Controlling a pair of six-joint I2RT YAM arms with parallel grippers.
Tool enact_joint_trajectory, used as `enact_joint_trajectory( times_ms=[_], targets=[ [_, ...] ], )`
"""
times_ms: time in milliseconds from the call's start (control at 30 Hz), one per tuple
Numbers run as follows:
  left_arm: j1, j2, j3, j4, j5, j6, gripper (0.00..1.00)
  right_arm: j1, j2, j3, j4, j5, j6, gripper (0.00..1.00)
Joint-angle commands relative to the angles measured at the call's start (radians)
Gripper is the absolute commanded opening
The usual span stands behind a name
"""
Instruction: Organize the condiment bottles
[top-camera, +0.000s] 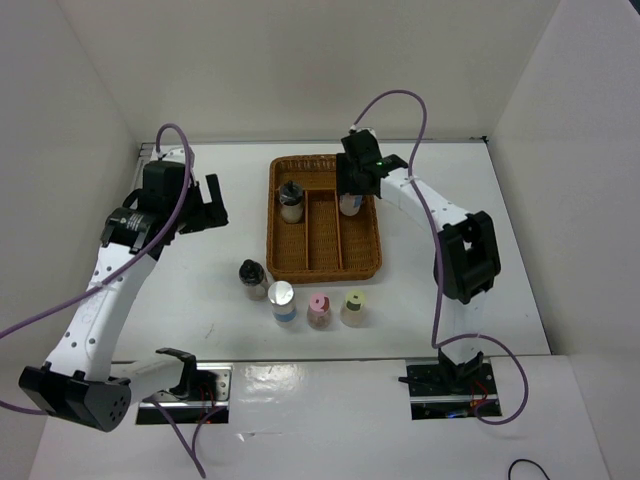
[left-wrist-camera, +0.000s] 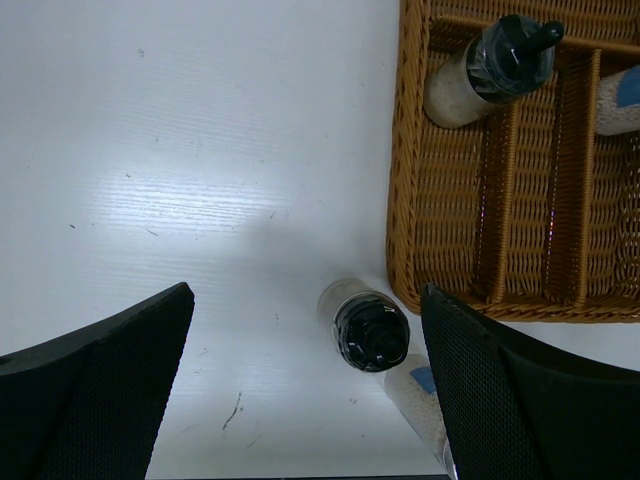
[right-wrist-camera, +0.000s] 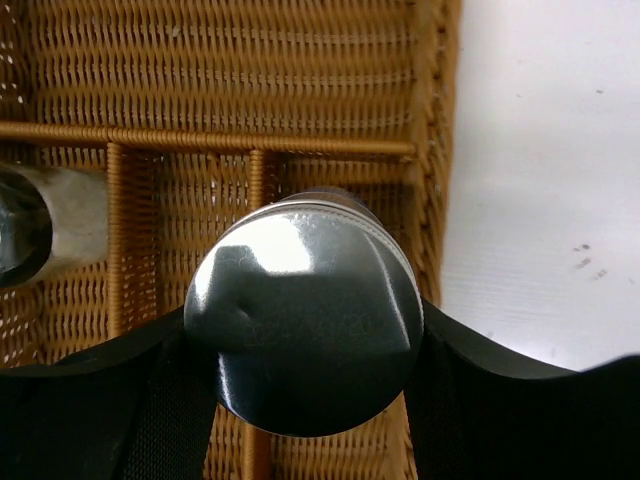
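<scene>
My right gripper (top-camera: 352, 195) was clamped on the silver-capped bottle (right-wrist-camera: 300, 325) over the wicker tray's (top-camera: 275, 235) right compartment (left gripper (top-camera: 205, 207) gaped, idle). I feared its base might catch the divider (right-wrist-camera: 255, 190) and topple on release.

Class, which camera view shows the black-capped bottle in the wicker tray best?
Left wrist view: the black-capped bottle shows cap and pale body, large and unobstructed. Top external shows it small in the wicker tray; right wrist catches only a blurred edge.

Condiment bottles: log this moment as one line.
right gripper: shut on silver-capped bottle, at right compartment of tray | left gripper: open, over table | tray left: black-capped bottle | table: four bottles
</scene>
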Motion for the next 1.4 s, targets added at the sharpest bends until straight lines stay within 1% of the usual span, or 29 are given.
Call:
enact_joint_trajectory(
  times_ms=[0,133,367,467,500,600,667,733,833,867,933,1033,1100,1133,1267,1333,1367],
  targets=[
    [0.005,-0.042,-0.010,0.001,0.025,-0.027,1.00,0.026,0.032,0.109,0.079,0.056,-0.027,0.45],
    [0.014,-0.052,-0.010,-0.008,0.045,-0.027,1.00,0.035,0.091,0.119,0.079,0.077,-0.027,0.45],
    [0.014,-0.062,-0.053,-0.008,0.130,-0.018,1.00,0.035,0.132,0.119,0.088,0.113,-0.036,0.54],
    [0.014,-0.062,-0.093,0.011,0.206,0.001,1.00,0.035,0.141,0.119,0.088,0.113,-0.036,0.64],
    [0.001,-0.062,-0.114,0.012,0.238,0.001,1.00,0.035,0.141,0.119,0.088,0.113,-0.027,0.77],
    [-0.022,-0.071,-0.156,0.022,0.237,-0.018,1.00,0.035,0.141,0.119,0.063,0.125,0.010,0.98],
    [-0.033,-0.081,-0.191,0.022,0.237,-0.033,1.00,0.035,0.129,0.119,0.045,0.125,0.010,0.98],
    [-0.044,-0.092,-0.214,0.047,0.237,-0.055,1.00,0.035,0.083,0.091,0.034,0.114,0.021,0.98],
    [-0.067,-0.092,-0.237,0.071,0.263,-0.055,1.00,0.035,-0.030,0.018,0.057,0.103,0.030,0.98],
    [-0.076,-0.092,-0.237,0.071,0.263,-0.042,1.00,0.035,-0.097,-0.002,0.074,0.094,0.030,0.98],
    [-0.105,-0.063,-0.237,0.071,0.263,-0.033,1.00,0.035,-0.159,-0.047,0.074,0.085,0.030,0.98],
    [-0.153,-0.017,-0.228,0.071,0.231,-0.033,0.98,0.053,-0.265,-0.093,0.074,0.076,0.030,0.98],
    [-0.176,0.016,-0.228,0.052,0.182,-0.053,0.98,0.082,-0.323,-0.124,0.047,0.076,0.019,0.98],
    [-0.197,0.027,-0.219,0.051,0.141,-0.062,0.96,0.098,-0.340,-0.134,0.046,0.076,0.007,0.98],
    [-0.240,0.081,-0.219,0.030,0.075,-0.097,0.94,0.180,-0.414,-0.244,0.048,0.076,-0.004,0.98],
    [-0.254,0.090,-0.219,0.030,0.045,-0.110,0.93,0.194,-0.452,-0.304,0.063,0.054,-0.004,0.98],
    [-0.263,0.090,-0.219,0.030,0.036,-0.119,0.90,0.204,-0.463,-0.323,0.078,0.039,0.008,0.98]
  ],
)
